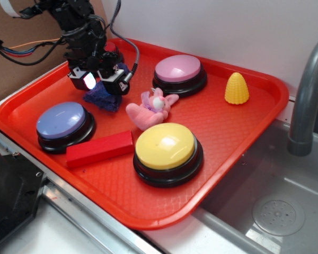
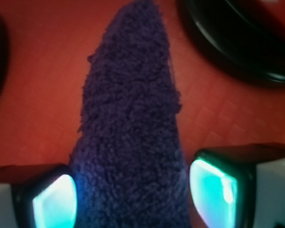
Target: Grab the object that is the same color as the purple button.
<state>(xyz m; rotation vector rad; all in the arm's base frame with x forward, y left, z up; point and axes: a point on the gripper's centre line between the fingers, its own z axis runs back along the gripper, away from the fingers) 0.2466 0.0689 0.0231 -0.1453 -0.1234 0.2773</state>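
Grasp step. My hand (image 2: 133, 190) sits spread around the purple cloth (image 2: 130, 123), pads either side, at the tray's (image 1: 244, 132) far left. Next I'd close, judging contact before lifting.

Red tray (image 1: 244, 137) carries: purple button (image 1: 61, 120), pink-mauve button (image 1: 177, 69), yellow button (image 1: 165, 146), red block (image 1: 99, 148), pink plush bunny (image 1: 148, 109), yellow corn toy (image 1: 236, 88), dark purple knitted cloth (image 1: 103, 99).
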